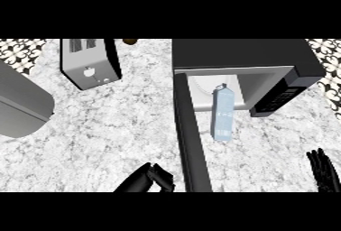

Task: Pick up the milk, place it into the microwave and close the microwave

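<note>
Landmark is the microwave (pixel 246 56), black box at the far right of the marbled bench (pixel 106 131). Far left of it you've got a grey rounded thing (pixel 20 106) cut off by the frame edge, can't tell what it is. Next, still well left of the microwave, a toaster (pixel 90 63) sits near the back edge, with a small brown item (pixel 130 41) just beside its far corner, too small to name. Wide bare bench lies between the toaster and the microwave door (pixel 190 135). That door is swung wide open, running edge-on from the microwave's left front corner down toward you. Your left hand (pixel 148 180) shows just left of the door's near end, fingers curled, holding nothing, close to the door edge. The milk (pixel 223 113), a pale blue carton, stands at the microwave's open mouth, outside the cavity, base on the bench in front of the front lip. Your right hand (pixel 324 170) is near the frame's right edge, in front of the microwave, fingers straight, empty, well apart from the milk.
</note>
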